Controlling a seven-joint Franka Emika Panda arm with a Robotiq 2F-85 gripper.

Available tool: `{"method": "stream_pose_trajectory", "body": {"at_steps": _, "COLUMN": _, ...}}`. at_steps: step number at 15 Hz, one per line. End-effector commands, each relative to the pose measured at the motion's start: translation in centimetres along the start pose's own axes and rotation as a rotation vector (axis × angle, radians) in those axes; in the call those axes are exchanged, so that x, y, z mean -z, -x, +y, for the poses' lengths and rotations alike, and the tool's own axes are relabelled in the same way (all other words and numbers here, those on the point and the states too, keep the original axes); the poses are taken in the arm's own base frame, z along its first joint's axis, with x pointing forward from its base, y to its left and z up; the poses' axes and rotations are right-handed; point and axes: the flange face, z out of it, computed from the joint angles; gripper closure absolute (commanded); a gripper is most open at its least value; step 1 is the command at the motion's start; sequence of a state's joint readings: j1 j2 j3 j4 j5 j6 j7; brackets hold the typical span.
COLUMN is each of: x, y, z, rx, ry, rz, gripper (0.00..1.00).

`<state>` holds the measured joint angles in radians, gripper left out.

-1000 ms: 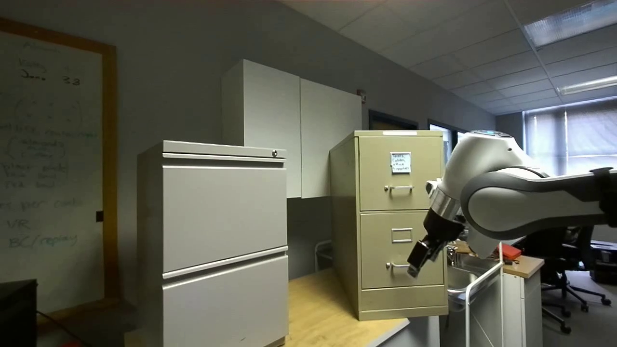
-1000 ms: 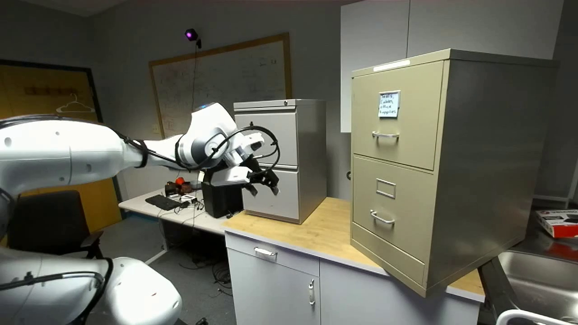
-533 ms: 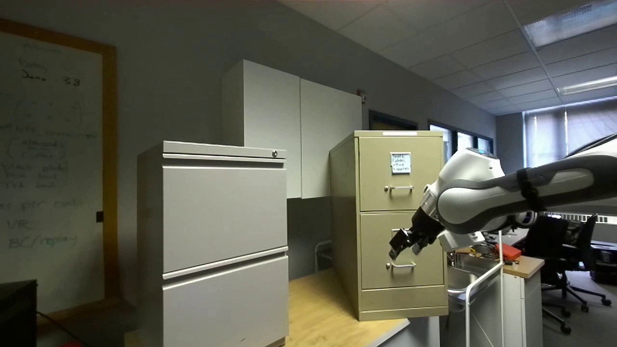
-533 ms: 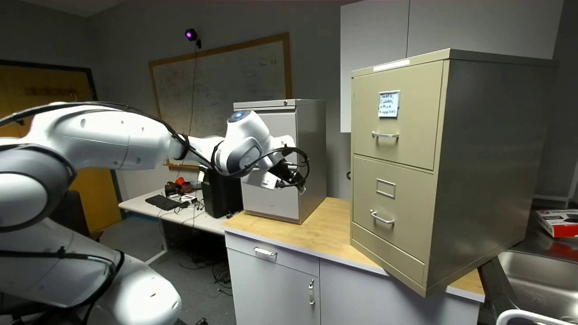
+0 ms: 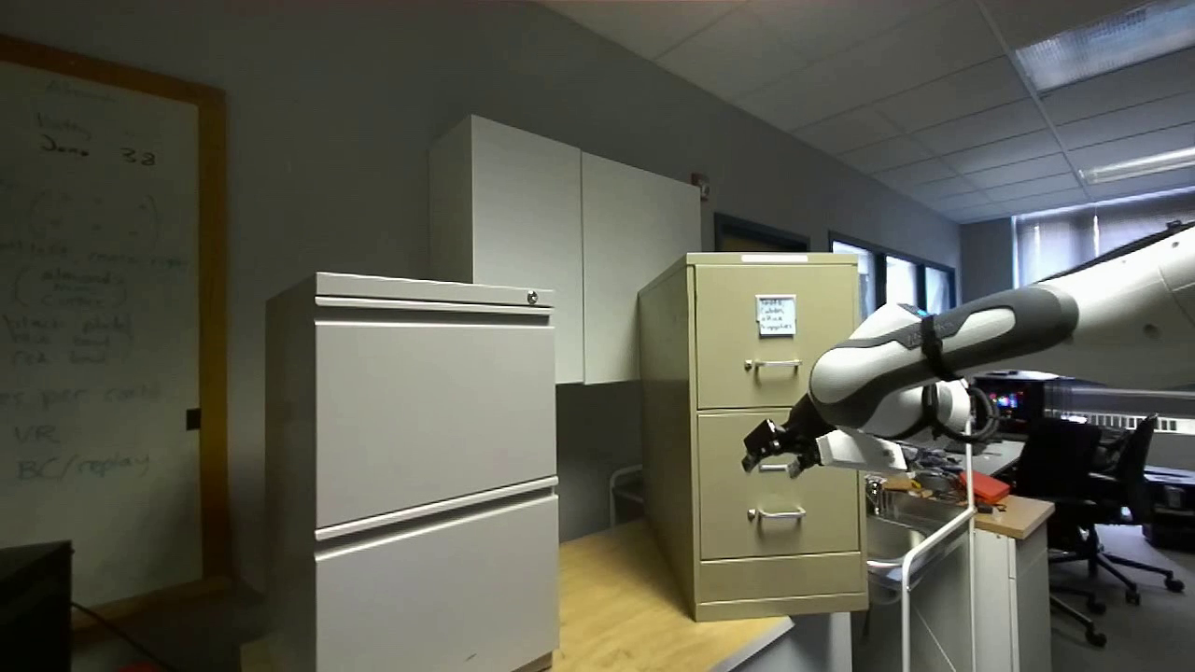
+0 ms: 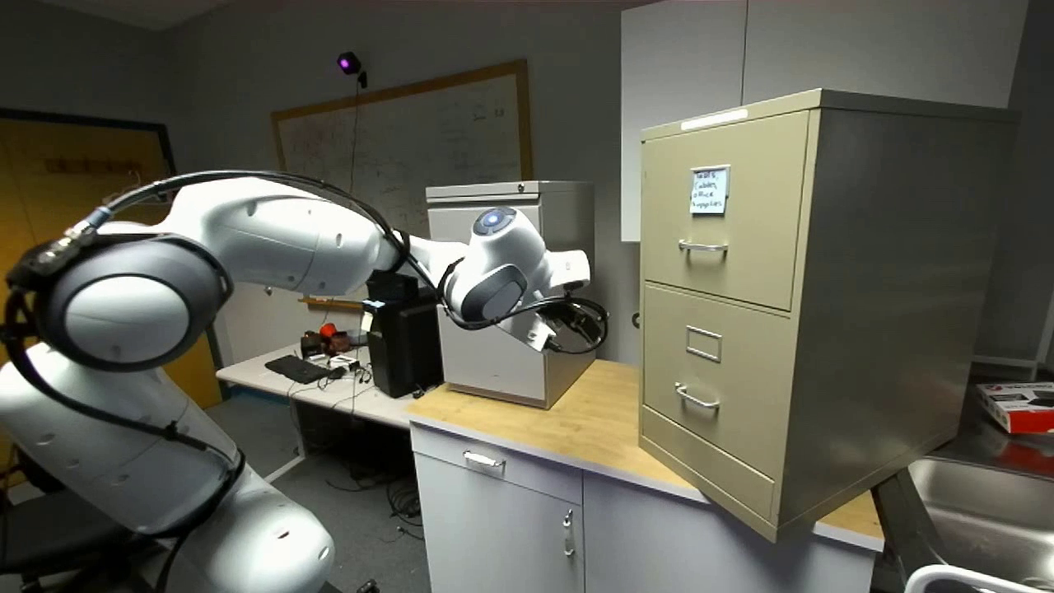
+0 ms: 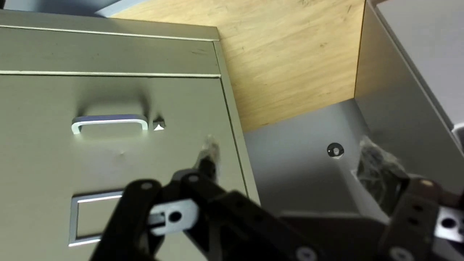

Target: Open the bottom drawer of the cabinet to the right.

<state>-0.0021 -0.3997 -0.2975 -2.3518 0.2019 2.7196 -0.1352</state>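
Note:
The narrow tan-beige cabinet (image 5: 667, 448) stands on the wooden counter, also in an exterior view (image 6: 889, 288). Its bottom drawer (image 5: 775, 541) is shut, with a metal handle and an empty label holder. It shows in an exterior view (image 6: 745, 387) and, upside down, in the wrist view (image 7: 108, 159). Its handle (image 7: 108, 119) is left of the fingers there. My gripper (image 5: 771, 467) is open and empty. In that exterior view it overlaps the label holder. In the wrist view (image 7: 287, 143), one fingertip is over the drawer's side edge, the other beyond the cabinet.
A light grey two-drawer cabinet (image 5: 434, 420) stands beside it on the wooden counter (image 6: 568, 420). White wall cupboards (image 5: 527, 243) hang behind. A sink (image 6: 980, 519) and a red-and-white box (image 6: 1021, 408) are on the tan cabinet's far side.
My arm has extended toward the tan cabinet. The gripper has moved left and up in one view, right in another, and stays open. The drawers have not moved.

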Motion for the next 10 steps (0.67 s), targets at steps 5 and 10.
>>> {"method": "stream_pose_trajectory", "body": {"at_steps": 5, "x": -5.0, "y": -2.2, "z": 3.8, "rx": -0.227, "ry": -0.146, "rz": 0.063, "gripper": 0.0}}
{"method": "stream_pose_trajectory", "body": {"at_steps": 10, "x": -7.8, "y": -1.3, "z": 6.5, "rx": -0.36, "ry": -0.219, "rz": 0.1, "gripper": 0.0}}
